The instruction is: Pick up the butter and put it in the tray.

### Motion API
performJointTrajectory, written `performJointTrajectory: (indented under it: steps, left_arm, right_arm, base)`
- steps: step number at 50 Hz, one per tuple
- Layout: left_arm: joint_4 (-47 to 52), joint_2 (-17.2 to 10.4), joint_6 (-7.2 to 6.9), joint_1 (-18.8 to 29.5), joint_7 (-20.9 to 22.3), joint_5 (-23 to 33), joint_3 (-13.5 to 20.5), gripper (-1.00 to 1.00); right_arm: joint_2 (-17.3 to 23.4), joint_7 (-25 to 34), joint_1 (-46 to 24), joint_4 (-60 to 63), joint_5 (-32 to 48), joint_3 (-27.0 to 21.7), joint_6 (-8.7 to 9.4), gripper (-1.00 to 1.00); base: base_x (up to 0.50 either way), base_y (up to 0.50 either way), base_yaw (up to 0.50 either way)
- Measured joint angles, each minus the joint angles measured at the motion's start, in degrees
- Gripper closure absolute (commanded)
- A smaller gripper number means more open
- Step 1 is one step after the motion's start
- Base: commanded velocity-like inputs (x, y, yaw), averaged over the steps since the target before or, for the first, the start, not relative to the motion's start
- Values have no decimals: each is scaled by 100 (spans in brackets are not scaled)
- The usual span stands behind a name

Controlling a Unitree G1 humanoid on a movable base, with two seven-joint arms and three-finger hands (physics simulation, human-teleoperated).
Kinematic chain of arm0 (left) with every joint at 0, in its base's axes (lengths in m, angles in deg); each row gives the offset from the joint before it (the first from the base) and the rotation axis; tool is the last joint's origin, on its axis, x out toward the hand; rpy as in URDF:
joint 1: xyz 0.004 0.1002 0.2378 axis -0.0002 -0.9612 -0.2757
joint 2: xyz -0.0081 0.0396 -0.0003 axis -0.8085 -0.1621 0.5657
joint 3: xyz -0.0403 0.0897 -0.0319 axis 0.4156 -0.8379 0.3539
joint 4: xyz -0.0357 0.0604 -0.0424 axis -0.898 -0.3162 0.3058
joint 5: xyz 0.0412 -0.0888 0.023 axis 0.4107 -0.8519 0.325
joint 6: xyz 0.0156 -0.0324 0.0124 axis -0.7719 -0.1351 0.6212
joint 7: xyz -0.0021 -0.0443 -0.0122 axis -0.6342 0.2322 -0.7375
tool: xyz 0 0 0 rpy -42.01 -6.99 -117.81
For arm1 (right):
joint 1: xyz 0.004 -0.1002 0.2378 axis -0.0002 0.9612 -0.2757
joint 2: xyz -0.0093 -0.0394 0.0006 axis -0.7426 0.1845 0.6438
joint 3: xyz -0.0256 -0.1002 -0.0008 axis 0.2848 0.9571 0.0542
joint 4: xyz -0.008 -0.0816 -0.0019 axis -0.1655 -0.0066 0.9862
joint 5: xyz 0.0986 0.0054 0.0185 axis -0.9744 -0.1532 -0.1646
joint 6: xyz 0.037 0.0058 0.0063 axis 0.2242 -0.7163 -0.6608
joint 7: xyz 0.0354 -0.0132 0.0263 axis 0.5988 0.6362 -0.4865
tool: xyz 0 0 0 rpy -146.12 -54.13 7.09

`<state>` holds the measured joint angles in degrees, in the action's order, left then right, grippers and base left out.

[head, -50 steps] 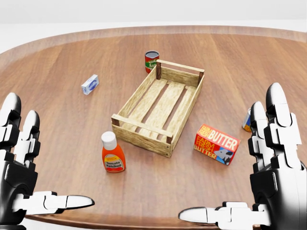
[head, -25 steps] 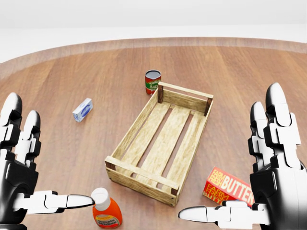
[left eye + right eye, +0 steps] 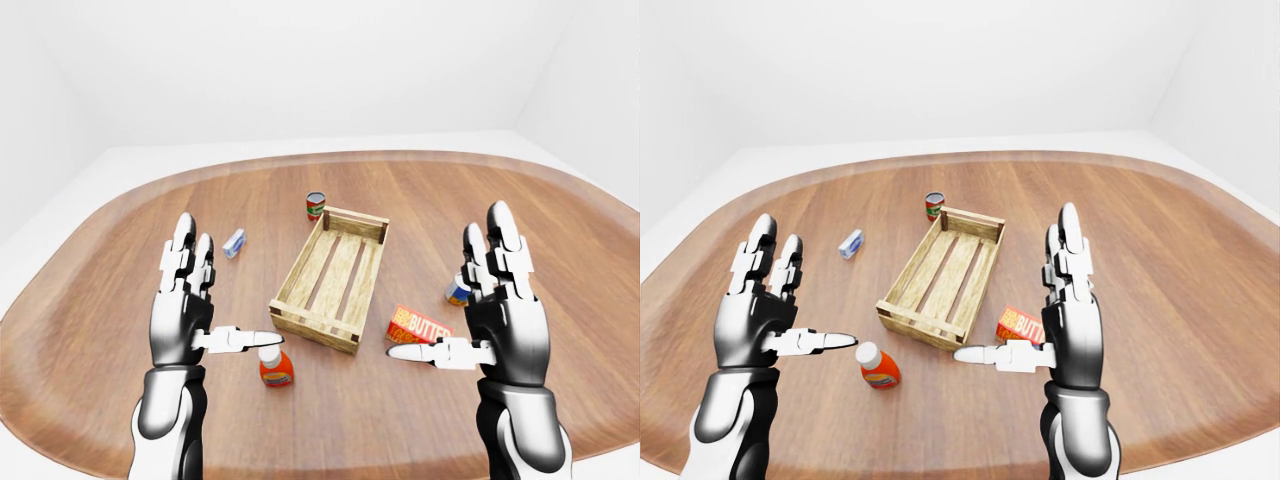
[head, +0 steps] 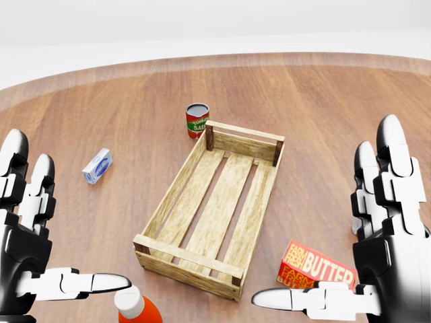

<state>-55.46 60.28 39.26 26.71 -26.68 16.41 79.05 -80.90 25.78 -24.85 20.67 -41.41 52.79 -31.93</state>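
The butter, a red and orange box with white lettering, lies flat on the wooden table at the lower right of the head view. It is just right of the near corner of the tray, an empty slatted wooden crate. My right hand is open and held up, palm inward; its thumb hangs over the butter's near edge without touching it. My left hand is open too, raised at the left, with nothing in it.
A ketchup bottle stands near the tray's near-left corner, under my left thumb. A tomato can stands past the tray's far end. A small blue-and-white box lies to the left. Another can sits behind my right hand.
The camera has moved: table, tray and butter slid down the head view, then slightly left, and look larger. Both hands keep their open pose and place.
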Motion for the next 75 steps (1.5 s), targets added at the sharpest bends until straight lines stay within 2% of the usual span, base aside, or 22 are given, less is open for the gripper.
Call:
performJointTrajectory:
  steps: [16,37,55,75]
  left_arm:
    - [-196,-16,0,89,-9,0,-14,-100]
    - [-440,-37,0,180,-55,53,-86,-100]
    - [-459,-48,0,209,-70,53,-62,-100]
    - [-494,-50,0,222,-82,60,-56,-100]
  right_arm:
    - [54,177,-97,206,180,-260,0,-100]
    - [91,1661,-268,1159,1555,-1208,0,-100]
    - [250,2429,-554,420,2599,-1680,0,-100]
    - [392,2892,-649,-346,3401,-1866,0,-100]
  base:
    - [4,0,0]
    - [0,0,0]
    - [0,0,0]
    - [0,0,0]
